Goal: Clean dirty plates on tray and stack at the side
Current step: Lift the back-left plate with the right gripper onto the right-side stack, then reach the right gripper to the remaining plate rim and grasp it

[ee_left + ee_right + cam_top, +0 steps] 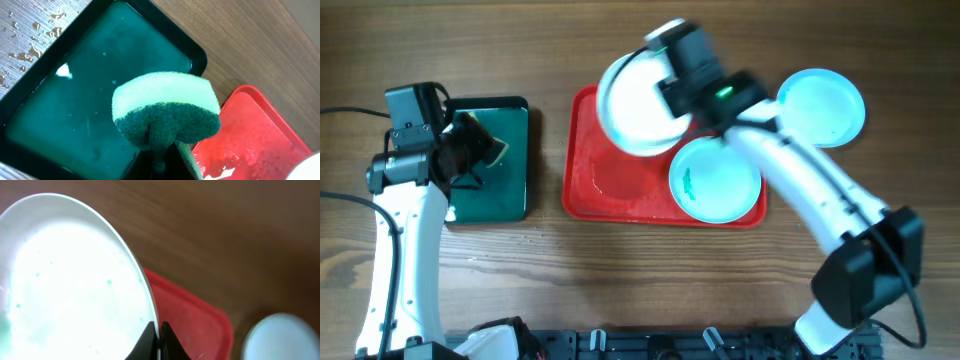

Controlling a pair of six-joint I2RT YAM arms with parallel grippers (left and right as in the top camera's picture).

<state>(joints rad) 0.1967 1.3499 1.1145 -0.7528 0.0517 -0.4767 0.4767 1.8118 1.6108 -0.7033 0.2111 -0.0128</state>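
Pinching the white plate [632, 105] by its rim, the right gripper [159, 337] moves it quickly, seemingly to set it down. The left gripper [167, 157] clamps the sponge [167, 112].

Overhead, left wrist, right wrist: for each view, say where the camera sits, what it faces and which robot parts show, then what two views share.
Overhead: above the table, facing straight down on the red tray and green tray; left arm and right arm show.
Left wrist: on the left arm, facing down past the left gripper holding the sponge above the green tray.
Right wrist: on the right arm, facing along the right gripper pinching the white plate's rim.
Shared: both wrist views catch the red tray.
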